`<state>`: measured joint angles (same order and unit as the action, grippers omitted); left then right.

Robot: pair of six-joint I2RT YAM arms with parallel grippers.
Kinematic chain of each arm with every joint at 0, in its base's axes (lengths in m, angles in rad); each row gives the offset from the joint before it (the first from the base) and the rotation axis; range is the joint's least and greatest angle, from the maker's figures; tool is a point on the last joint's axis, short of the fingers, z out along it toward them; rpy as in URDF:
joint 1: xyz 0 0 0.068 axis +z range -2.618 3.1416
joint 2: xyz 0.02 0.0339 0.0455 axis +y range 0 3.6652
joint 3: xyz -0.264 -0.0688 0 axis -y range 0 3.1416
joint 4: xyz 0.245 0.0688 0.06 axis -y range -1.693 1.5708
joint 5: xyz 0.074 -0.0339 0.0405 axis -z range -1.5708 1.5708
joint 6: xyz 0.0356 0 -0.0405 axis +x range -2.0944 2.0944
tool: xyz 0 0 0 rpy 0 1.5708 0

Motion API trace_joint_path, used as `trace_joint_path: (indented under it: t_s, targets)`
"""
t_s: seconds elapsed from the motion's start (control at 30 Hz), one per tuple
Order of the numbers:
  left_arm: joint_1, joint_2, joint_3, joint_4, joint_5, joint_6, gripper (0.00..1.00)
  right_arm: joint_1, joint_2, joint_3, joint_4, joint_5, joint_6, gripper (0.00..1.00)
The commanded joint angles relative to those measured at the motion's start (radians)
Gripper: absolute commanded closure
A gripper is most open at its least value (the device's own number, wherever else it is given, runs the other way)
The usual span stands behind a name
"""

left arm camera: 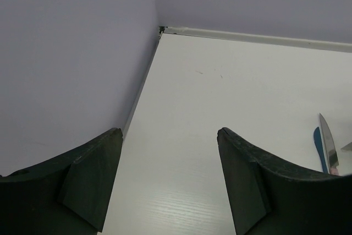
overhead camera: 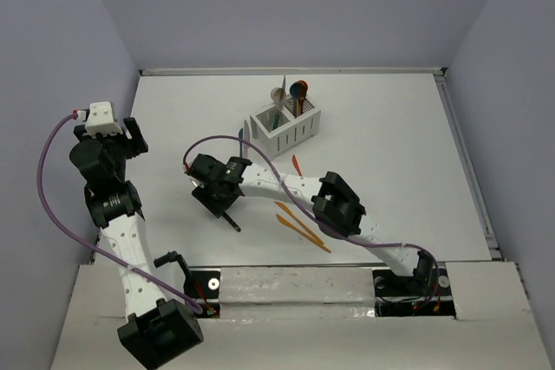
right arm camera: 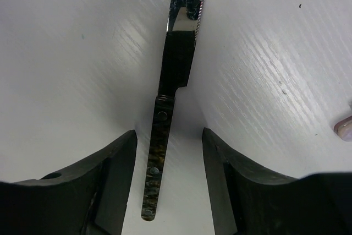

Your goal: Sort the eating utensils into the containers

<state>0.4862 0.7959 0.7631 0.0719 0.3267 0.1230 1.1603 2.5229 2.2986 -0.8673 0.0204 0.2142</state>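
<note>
partway sorted, by the look of it: several utensils (overhead camera: pixel 297 91) standing in the caddy (overhead camera: pixel 299 133), orange ones (overhead camera: pixel 303 230) and a black knife (right arm camera: pixel 179 64) loose on the table (overhead camera: pixel 390 145). right claw (right arm camera: pixel 169 136) spread wide astride that knife, not gripping yet. left claw (left arm camera: pixel 168 136) wide, empty.

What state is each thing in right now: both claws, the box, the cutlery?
Left gripper: open, empty.
Black knife: flat on the table, not gripped.
Right gripper: open, fingers straddling that knife's handle.
White caddy: upright, several utensils standing in it.
Orange utensils: loose on the table.
</note>
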Motion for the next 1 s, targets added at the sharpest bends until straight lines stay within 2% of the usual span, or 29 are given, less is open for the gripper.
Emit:
trace_joint_path:
  t_s: [0.0,0.07,0.2,0.3,0.37,0.4,0.43,0.53,0.57,0.67,0.73,0.8,0.97]
  targets:
    - [0.006,-0.026,-0.005,0.063,0.0,0.0,0.19,0.018,0.069,0.012,-0.07,0.044,0.016,0.46]
    - [0.005,-0.032,-0.005,0.068,-0.005,0.001,0.19,0.03,0.073,0.009,-0.073,0.058,0.007,0.48]
    - [0.006,-0.038,-0.002,0.066,-0.015,0.006,0.18,0.03,0.076,-0.036,-0.076,0.085,-0.001,0.58]
    - [0.005,-0.041,-0.002,0.069,-0.026,0.01,0.18,0.05,0.074,-0.158,-0.075,0.127,0.008,0.83]
    - [0.005,-0.04,-0.005,0.072,-0.026,0.012,0.18,0.064,0.054,-0.224,-0.059,0.156,0.04,0.9]
    - [0.006,-0.038,-0.005,0.074,-0.026,0.012,0.18,0.064,0.041,-0.264,-0.049,0.164,0.054,0.98]
    - [0.006,-0.038,-0.007,0.074,-0.025,0.012,0.18,0.076,0.022,-0.354,-0.036,0.173,0.068,1.0]
    - [0.005,-0.035,-0.007,0.071,-0.02,0.012,0.18,0.102,-0.094,-0.519,0.028,0.168,0.132,1.0]
    - [0.006,-0.038,-0.007,0.069,-0.02,0.012,0.18,0.111,-0.13,-0.632,0.06,0.132,0.152,1.0]
    - [0.005,-0.04,-0.004,0.063,-0.015,0.012,0.18,0.136,-0.251,-0.781,0.082,0.099,0.209,1.0]
    - [0.006,-0.04,-0.001,0.06,-0.012,0.012,0.18,0.148,-0.301,-0.812,0.082,0.099,0.231,0.98]
    - [0.008,-0.041,-0.001,0.06,-0.009,0.012,0.18,0.148,-0.32,-0.818,0.085,0.099,0.241,0.81]
    - [0.008,-0.043,-0.002,0.06,-0.015,0.015,0.18,0.148,-0.27,-0.737,0.067,0.135,0.225,0.7]
